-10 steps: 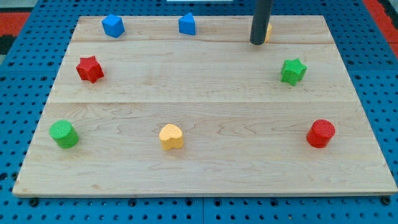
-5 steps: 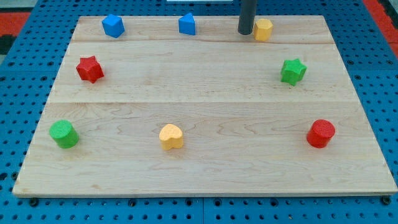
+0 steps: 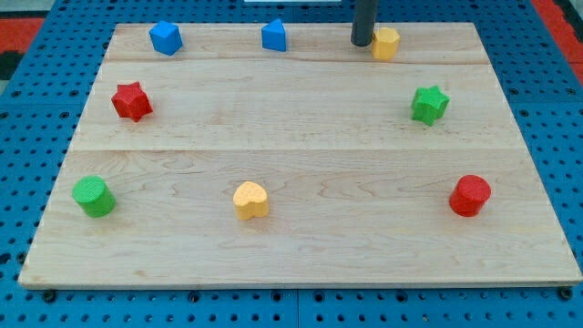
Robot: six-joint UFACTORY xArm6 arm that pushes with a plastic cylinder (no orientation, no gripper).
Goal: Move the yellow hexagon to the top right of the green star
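The yellow hexagon [image 3: 386,43] lies near the view's top edge of the wooden board [image 3: 301,146], right of centre. The green star [image 3: 429,104] lies below it and a little to its right. My tip [image 3: 363,43] stands right against the hexagon's left side, at the same height in the view. The dark rod rises from there out of the view's top.
Two blue blocks [image 3: 165,37] [image 3: 274,35] lie along the top edge, left of my tip. A red star [image 3: 131,100] and a green cylinder [image 3: 93,196] lie at the left. A yellow heart [image 3: 250,199] lies at bottom centre, a red cylinder [image 3: 470,195] at bottom right.
My tip has moved from in front of the yellow hexagon to its left side, uncovering it. The hexagon and the other blocks have hardly moved.
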